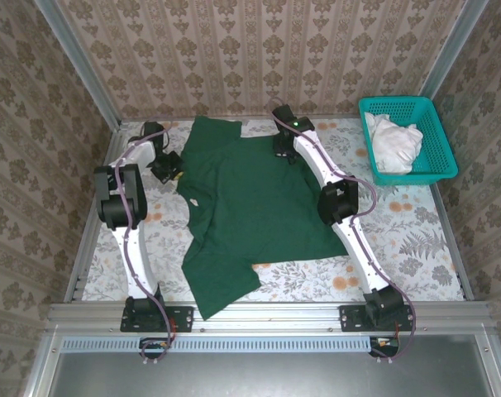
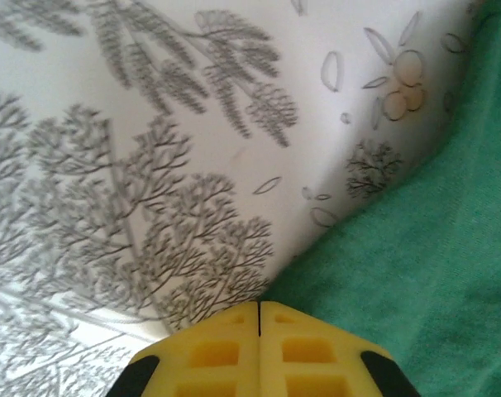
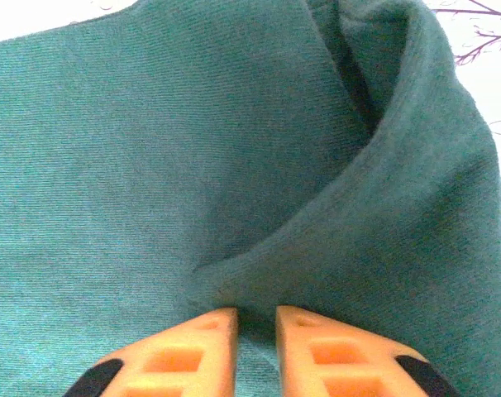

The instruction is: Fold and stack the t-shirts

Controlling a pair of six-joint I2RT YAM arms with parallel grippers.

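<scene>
A dark green t-shirt (image 1: 242,207) lies spread over the middle of the table, its small white neck label (image 1: 194,203) near the left edge. My left gripper (image 1: 166,168) rests at the shirt's left edge. Its yellow fingers (image 2: 226,347) are pressed together, shut, with the green cloth (image 2: 424,273) just to the right of the tips (image 2: 259,306). My right gripper (image 1: 283,149) sits on the shirt's far right part. Its orange fingers (image 3: 317,351) stand a narrow gap apart, with a raised fold of the shirt (image 3: 350,223) at the tips (image 3: 256,318), not yet pinched.
A teal mesh basket (image 1: 436,141) at the back right holds a crumpled white cloth (image 1: 393,142). The floral tablecloth (image 1: 399,223) covers the table, with patterned walls behind and at both sides. A metal rail (image 1: 267,314) runs along the near edge.
</scene>
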